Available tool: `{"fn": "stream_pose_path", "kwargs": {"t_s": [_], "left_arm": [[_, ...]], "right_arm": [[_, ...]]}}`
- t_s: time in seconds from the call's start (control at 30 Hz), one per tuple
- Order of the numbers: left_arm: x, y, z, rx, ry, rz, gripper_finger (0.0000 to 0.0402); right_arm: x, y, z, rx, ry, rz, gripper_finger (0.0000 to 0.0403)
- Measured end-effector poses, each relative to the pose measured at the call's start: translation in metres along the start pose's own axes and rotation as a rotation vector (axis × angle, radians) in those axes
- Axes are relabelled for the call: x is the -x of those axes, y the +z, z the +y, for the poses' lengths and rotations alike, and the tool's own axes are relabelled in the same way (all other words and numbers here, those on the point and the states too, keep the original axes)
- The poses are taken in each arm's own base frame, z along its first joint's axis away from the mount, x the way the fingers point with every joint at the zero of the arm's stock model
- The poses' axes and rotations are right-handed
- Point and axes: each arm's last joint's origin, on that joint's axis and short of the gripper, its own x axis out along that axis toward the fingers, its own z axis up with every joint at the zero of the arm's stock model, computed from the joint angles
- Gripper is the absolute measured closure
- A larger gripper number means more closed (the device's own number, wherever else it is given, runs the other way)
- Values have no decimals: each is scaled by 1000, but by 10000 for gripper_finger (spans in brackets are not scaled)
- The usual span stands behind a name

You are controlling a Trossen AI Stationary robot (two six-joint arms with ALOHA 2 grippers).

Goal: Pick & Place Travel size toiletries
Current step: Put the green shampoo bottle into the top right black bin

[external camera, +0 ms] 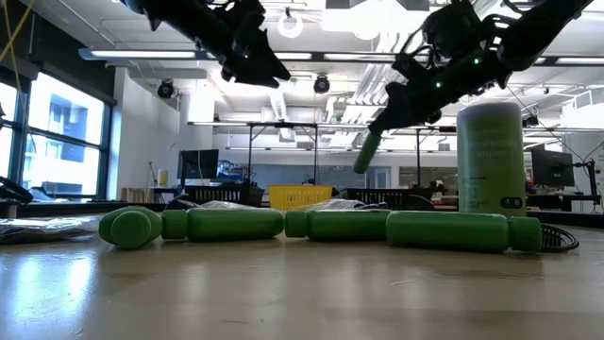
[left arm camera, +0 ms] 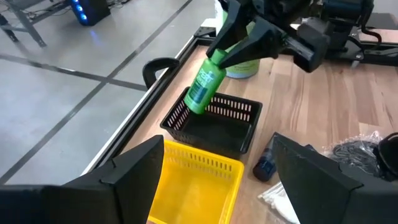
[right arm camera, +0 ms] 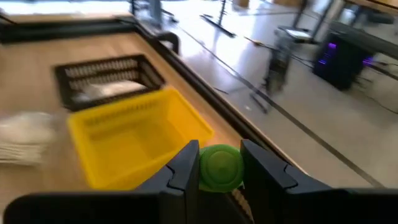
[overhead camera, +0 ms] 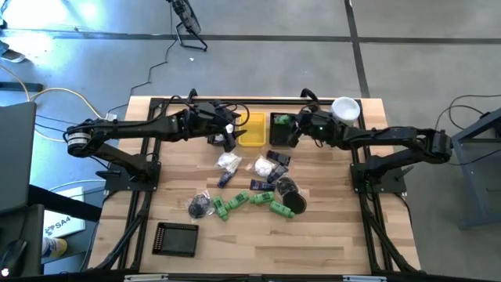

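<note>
Right end effector: clamped on a green bottle, gripping it near the cap end; the bottle hangs tilted above the black bin.
Left end effector: jaws spread wide, empty, poised above the yellow bin beside the black bin.
Held item: small rigid plastic bottle; judged light, stiff, with a smooth rounded wall that may slip or pivot in a two-point grip.
Grasp advice: take such bottles across the body, near mid-length, to limit swinging.
Remaining toiletries: more green bottles, white packets, several dark tubes and black round pieces lie loose mid-table.
Packets: judged soft, crinkly; pinch at an edge.
</note>
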Motion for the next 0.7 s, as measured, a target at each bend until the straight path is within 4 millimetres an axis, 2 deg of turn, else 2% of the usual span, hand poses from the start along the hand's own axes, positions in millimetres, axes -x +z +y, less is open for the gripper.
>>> {"fn": "stream_pose_path", "kwargs": {"t_s": [0.27,0.7], "left_arm": [[0,0,0,1,2,-1,110],[0,0,0,2,2,0,110]], "right_arm": [[-2,-7,2,20,-35,53,311],[-24,-32,7,74,-153,167,311]]}}
